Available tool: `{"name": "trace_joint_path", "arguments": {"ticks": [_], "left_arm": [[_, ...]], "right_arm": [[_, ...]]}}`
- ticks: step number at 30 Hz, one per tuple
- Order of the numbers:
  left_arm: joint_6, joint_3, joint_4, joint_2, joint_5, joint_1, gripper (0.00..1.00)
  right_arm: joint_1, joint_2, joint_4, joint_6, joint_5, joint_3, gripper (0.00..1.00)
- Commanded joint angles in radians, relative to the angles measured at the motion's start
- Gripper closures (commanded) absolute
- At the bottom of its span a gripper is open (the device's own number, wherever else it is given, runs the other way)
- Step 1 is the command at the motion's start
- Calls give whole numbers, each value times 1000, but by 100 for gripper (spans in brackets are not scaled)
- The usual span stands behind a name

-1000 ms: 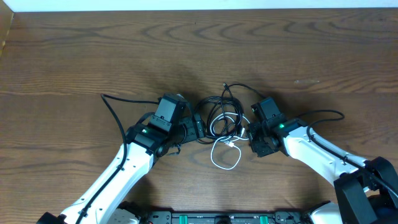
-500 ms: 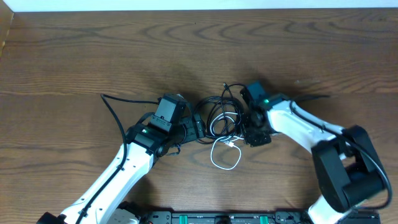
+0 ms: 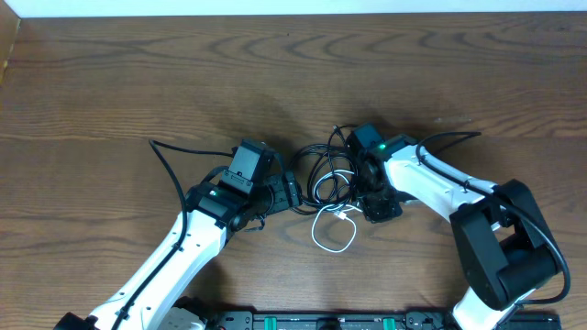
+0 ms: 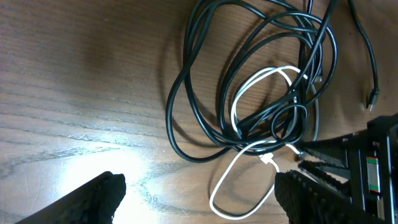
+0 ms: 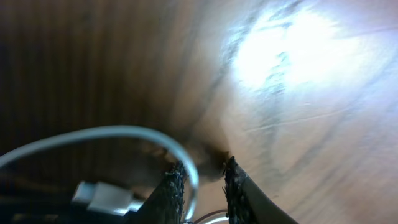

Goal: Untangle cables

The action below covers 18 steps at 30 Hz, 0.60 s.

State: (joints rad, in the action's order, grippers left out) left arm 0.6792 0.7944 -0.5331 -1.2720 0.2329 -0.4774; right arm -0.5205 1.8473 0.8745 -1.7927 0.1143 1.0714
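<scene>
Glossy black cords (image 4: pixel 308 43) coil with a thin white cord (image 4: pixel 277 68) on grained wooden worktop (image 4: pixel 74 74); left gripper (image 4: pixel 199 180) gapes; right gripper (image 5: pixel 202 169) straddles it, clamping unclear.

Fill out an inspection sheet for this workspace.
Surface: brown wooden table.
Job's things: black cables coiled in a tangle at centre; white cable threaded through them.
Clutter: nothing seen.
Grippers: left gripper open, empty, beside the tangle; right gripper jaws narrow with the white cable between them, grip unclear.
Cables: arm wires run from both arms over the table.
Surroundings: pale strip beyond the far edge.
</scene>
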Motion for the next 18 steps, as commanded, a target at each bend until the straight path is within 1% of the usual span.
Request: {"name": "trace_joint_path", "arguments": {"ticks": [1, 2, 3, 4, 5, 12, 18], "left_arm": [[-14, 12, -6, -4, -14, 0, 17], [-14, 12, -9, -4, -14, 0, 17], [-14, 12, -10, -4, -14, 0, 17], [-14, 12, -11, -4, -14, 0, 16], [-14, 12, -12, -4, -14, 0, 17], [-14, 12, -12, -4, -14, 0, 16], [-14, 12, -12, -4, -14, 0, 16]], "right_arm": [[-17, 94, -49, 2, -55, -21, 76], [-19, 106, -52, 2, -53, -21, 77], [-20, 129, -52, 3, -34, -21, 84], [-20, 141, -51, 17, -20, -21, 95], [-20, 152, -51, 38, -17, -21, 99], [-18, 149, 20, 162, -39, -16, 99], [20, 15, 133, 331, -126, 65, 99]]}}
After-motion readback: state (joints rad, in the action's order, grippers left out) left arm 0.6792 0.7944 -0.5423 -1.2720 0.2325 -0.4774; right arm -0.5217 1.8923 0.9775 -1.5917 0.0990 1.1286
